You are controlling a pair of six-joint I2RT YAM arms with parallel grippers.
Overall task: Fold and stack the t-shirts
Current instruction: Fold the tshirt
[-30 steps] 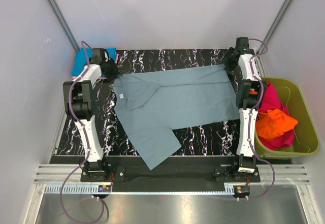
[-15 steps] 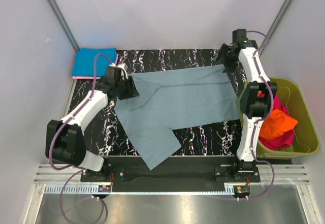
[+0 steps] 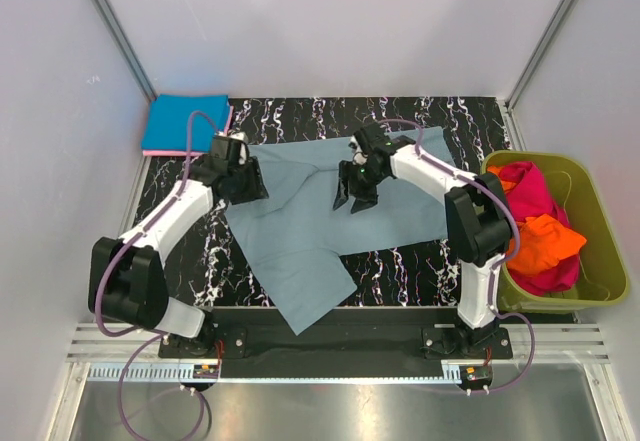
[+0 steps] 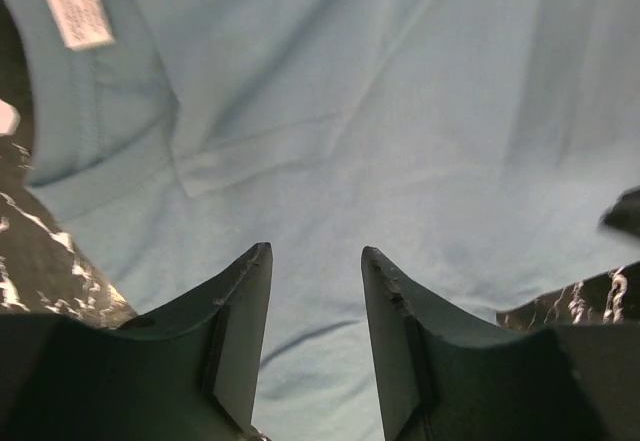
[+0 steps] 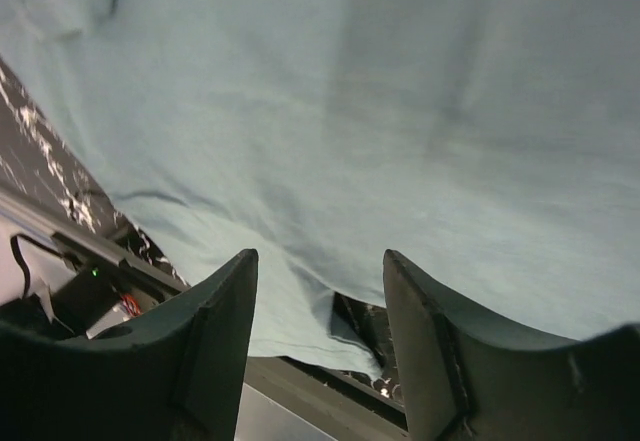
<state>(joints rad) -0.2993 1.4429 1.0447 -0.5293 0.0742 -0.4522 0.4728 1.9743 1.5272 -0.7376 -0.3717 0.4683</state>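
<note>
A dusty grey-blue t-shirt [image 3: 330, 211] lies spread on the black marbled table [image 3: 400, 116], its far long edge folded inward, one sleeve reaching the near edge. Its white neck label [image 4: 78, 14] shows in the left wrist view. My left gripper [image 3: 248, 176] is open and empty above the shirt's collar end [image 4: 320, 151]. My right gripper [image 3: 350, 193] is open and empty above the shirt's middle [image 5: 400, 111]. A folded bright blue shirt [image 3: 183, 123] lies on a pink one [image 3: 231, 115] at the far left corner. Magenta [image 3: 530, 196] and orange [image 3: 545, 241] shirts lie bunched in the tub.
An olive-green plastic tub [image 3: 600, 281] stands off the table's right side. Grey walls enclose the back and sides. A metal rail [image 3: 340, 346] carrying the arm bases runs along the near edge.
My right gripper swung from the far right corner to above the shirt's middle. My left gripper rose and moved towards the near edge, above the collar end. The shirt has not visibly shifted.
</note>
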